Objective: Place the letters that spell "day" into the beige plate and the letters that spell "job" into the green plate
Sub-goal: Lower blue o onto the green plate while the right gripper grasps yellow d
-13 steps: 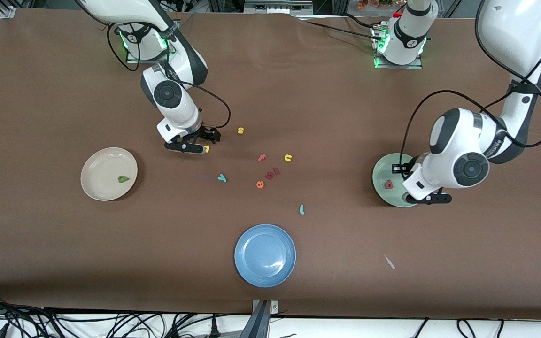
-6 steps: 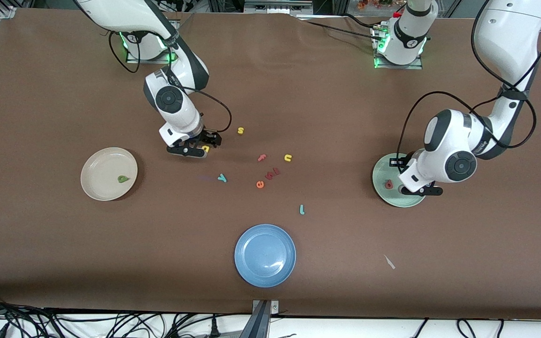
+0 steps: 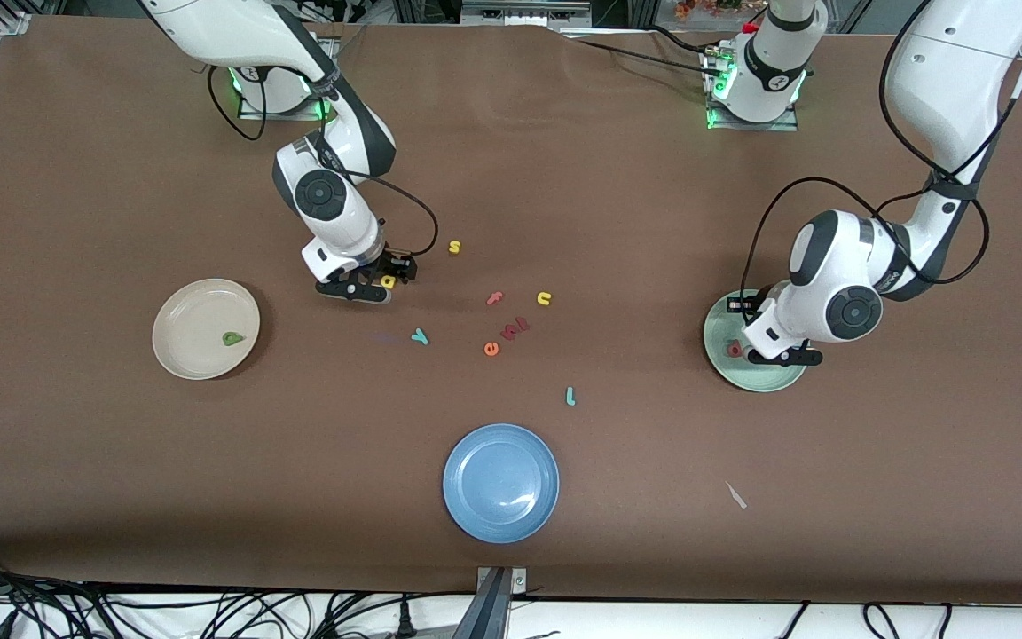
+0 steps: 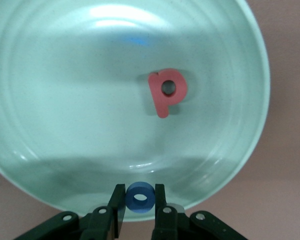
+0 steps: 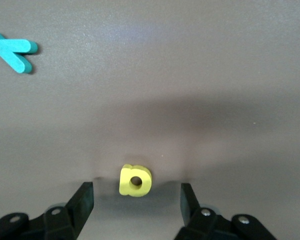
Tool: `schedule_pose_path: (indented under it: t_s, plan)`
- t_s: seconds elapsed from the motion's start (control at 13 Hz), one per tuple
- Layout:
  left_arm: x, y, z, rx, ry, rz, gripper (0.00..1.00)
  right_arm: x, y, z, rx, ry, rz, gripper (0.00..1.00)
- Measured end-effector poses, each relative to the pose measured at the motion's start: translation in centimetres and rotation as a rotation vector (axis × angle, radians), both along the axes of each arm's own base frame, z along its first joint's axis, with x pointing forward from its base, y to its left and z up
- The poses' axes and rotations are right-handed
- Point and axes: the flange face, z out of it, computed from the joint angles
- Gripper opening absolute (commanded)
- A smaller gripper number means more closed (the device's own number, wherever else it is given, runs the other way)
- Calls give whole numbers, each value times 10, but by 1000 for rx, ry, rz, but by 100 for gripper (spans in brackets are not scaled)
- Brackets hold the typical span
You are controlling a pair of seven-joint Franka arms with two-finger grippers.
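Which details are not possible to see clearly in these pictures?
- Front view: the blue ring-shaped foam o in the left hand is hidden under the wrist.
- Front view: the salmon-red foam b is too small to read.
- Right wrist view: the right hand is cut off by the edge; contact with the yellow foam a is unclear.
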Motion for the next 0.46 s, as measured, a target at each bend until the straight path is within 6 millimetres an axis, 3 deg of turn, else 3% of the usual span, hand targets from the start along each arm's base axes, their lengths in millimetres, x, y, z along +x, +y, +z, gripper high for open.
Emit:
schedule_pose_path:
  t_s: [0.23,0.31,0.39,0.46]
  plan:
    - [1,0,-12,-10,-7,5,3,3,-2,-2,3,-6,-7,72]
    - [1,0,-14,-12,-9,6,21,4,-3,-4,2,-6,-9,69]
    - [1,0,-15,-13,-9,7,64,4,-4,-5,1,-5,-11,66]
    - [1,1,-14,-13,-10,8,100,4,-5,-5,1,-4,-12,62]
